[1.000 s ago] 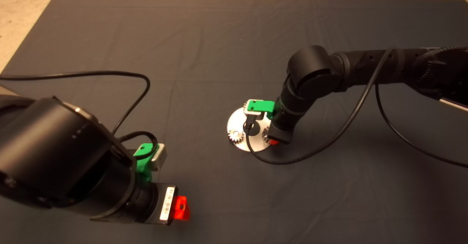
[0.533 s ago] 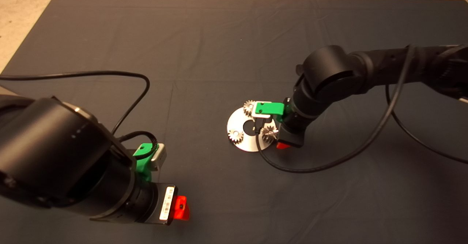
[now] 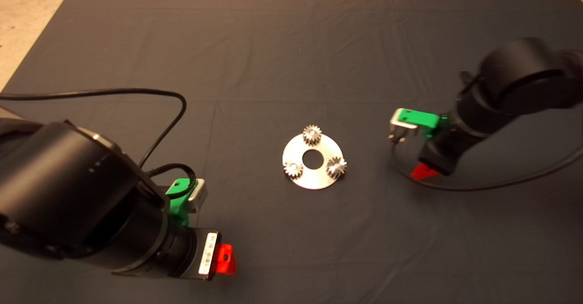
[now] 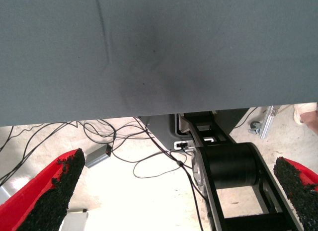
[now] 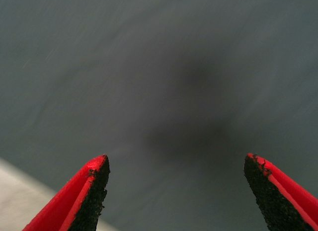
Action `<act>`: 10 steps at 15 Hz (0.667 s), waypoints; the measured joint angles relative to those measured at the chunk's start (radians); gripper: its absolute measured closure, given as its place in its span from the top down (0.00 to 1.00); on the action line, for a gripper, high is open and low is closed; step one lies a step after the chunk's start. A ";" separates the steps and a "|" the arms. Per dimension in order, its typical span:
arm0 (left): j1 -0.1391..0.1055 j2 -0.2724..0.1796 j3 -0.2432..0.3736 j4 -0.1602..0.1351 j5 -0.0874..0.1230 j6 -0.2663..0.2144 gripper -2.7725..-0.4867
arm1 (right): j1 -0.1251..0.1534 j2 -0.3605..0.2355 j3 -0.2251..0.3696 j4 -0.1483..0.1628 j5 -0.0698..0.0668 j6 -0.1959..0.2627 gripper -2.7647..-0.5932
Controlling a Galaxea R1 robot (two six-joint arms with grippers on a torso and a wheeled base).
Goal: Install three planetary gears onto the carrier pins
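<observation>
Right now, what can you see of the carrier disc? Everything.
The disc is flat, round, shiny silver metal with a large round centre hole, lying flat on the dark mat near its middle. Three small toothed gears sit on it in a triangle around the hole, near the rim; each seems seated on a pin, the pins mostly hidden. Neither gripper touches it; only the gears and mat do.

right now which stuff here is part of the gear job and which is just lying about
Part of the job:
- three planetary gears, each sitting on the disc
- carrier pins, inside the gears
- right gripper, jaws open, off to the disc's right

Just lying about:
- left gripper, parked at lower left
- dark mat
- loose cables on the floor
</observation>
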 joint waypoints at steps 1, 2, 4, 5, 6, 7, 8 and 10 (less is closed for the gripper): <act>0.000 -0.001 0.001 0.000 0.000 0.012 0.99 | 0.007 -0.052 0.061 0.044 0.005 0.075 0.65; 0.000 -0.005 0.003 0.000 0.001 0.021 0.99 | 0.023 -0.096 0.105 0.082 0.006 0.147 0.71; 0.000 -0.007 0.004 0.000 0.001 0.045 0.99 | 0.035 -0.159 0.160 0.134 0.004 0.285 0.73; 0.000 -0.007 0.004 0.000 0.001 0.056 0.99 | 0.035 -0.179 0.193 0.170 0.003 0.352 0.76; 0.000 -0.008 0.004 0.000 0.000 0.066 0.99 | 0.037 -0.192 0.222 0.203 0.004 0.400 0.80; 0.000 -0.009 0.004 0.000 0.000 0.070 0.99 | 0.043 -0.200 0.245 0.232 0.005 0.432 0.80; 0.000 -0.013 0.005 -0.001 0.001 0.077 0.99 | 0.047 -0.205 0.256 0.250 0.006 0.445 0.80; 0.000 -0.021 0.012 -0.004 0.001 0.086 0.99 | 0.056 -0.227 0.271 0.292 0.008 0.454 0.86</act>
